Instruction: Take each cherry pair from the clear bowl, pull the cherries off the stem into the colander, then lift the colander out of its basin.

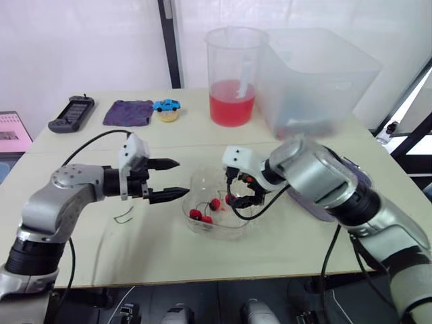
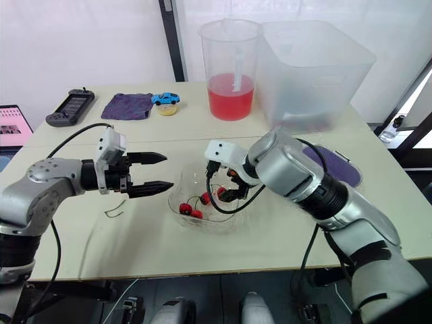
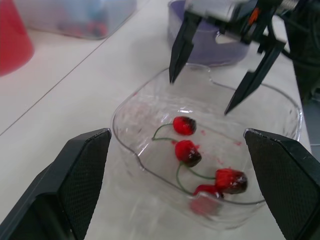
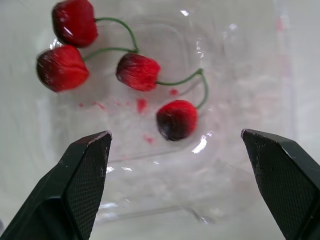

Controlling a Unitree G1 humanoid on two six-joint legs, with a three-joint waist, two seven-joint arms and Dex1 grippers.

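Observation:
A clear bowl (image 1: 223,219) sits on the front half of the table and holds two red cherry pairs. One pair (image 4: 138,71) lies just under my right gripper (image 4: 176,134); the other pair (image 4: 62,67) lies beside it. My right gripper (image 1: 241,200) hangs open over the bowl, fingers pointing down, holding nothing. To the bowl's left, my left gripper (image 1: 172,179) is open and empty, aimed at the bowl. The purple colander (image 2: 339,167) sits behind my right arm, partly hidden. A bare green stem (image 1: 123,217) lies on the table under my left arm.
At the back stand a pitcher of red liquid (image 1: 233,81) and a large clear bin (image 1: 317,81). A purple cloth (image 1: 128,111), a blue toy car (image 1: 167,105) and a black handheld device (image 1: 72,113) lie at the back left.

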